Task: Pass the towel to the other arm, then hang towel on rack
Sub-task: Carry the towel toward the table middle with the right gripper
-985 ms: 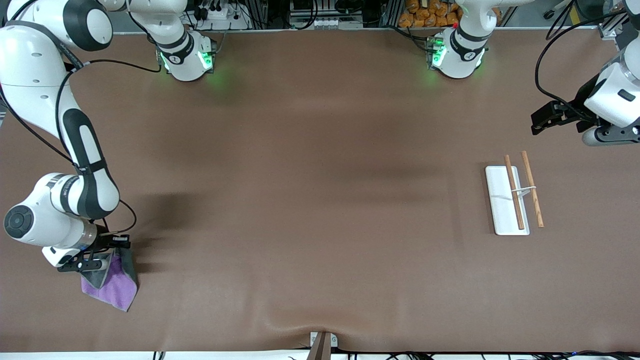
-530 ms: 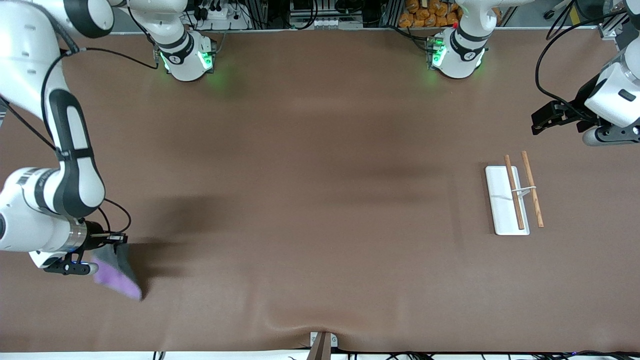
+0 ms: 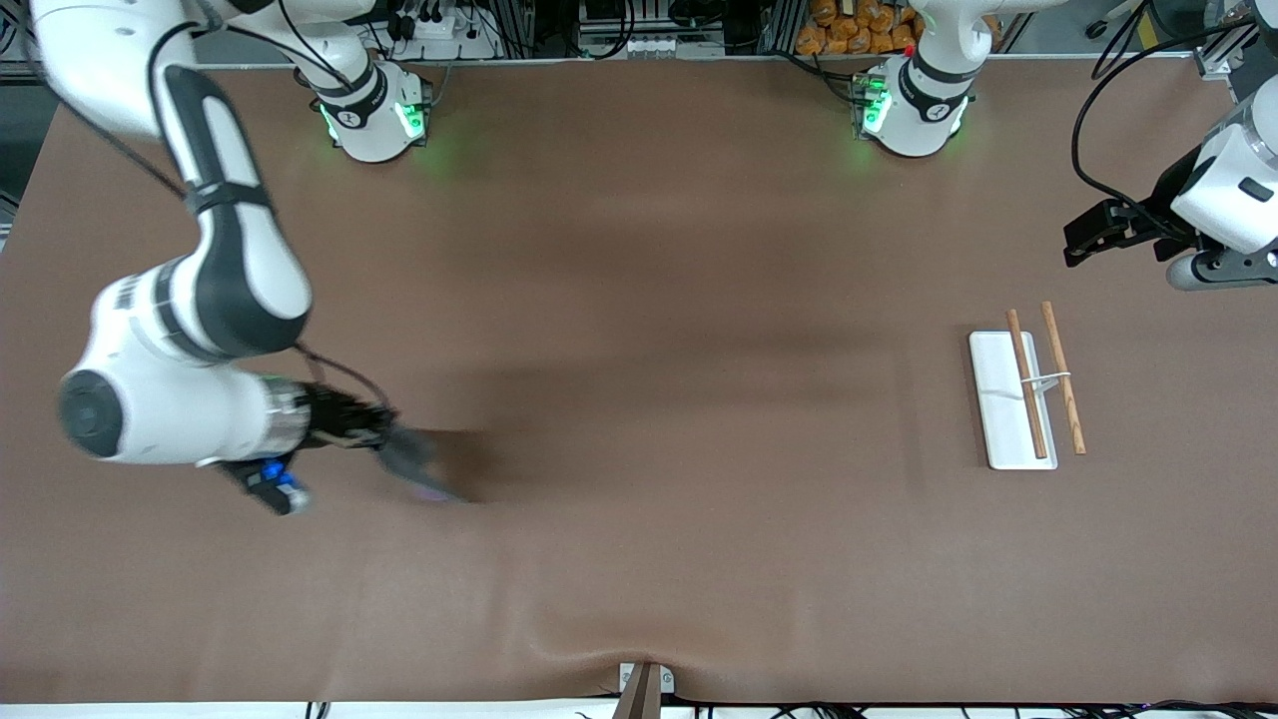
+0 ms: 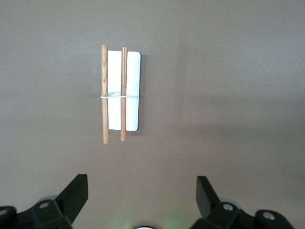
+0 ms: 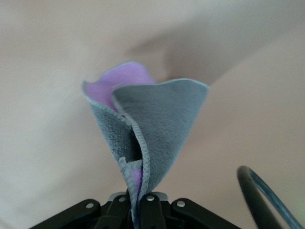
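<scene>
Towel [image 3: 417, 461] lifted off table, right hand [image 3: 384, 436] moved inward

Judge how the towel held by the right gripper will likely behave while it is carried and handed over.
The towel is probably floppy: it folds and flares from where the shut right gripper pinches it. It seems light, trailing from the gripper over the table in the front view. It may swing, making the handover harder.

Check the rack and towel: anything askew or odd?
Nothing stands out. The rack lies flat toward the left arm's end of the table, both rods parallel, wire across them. The towel hangs folded from the right gripper, jaws shut on one corner. The left gripper waits open above the rack.
</scene>
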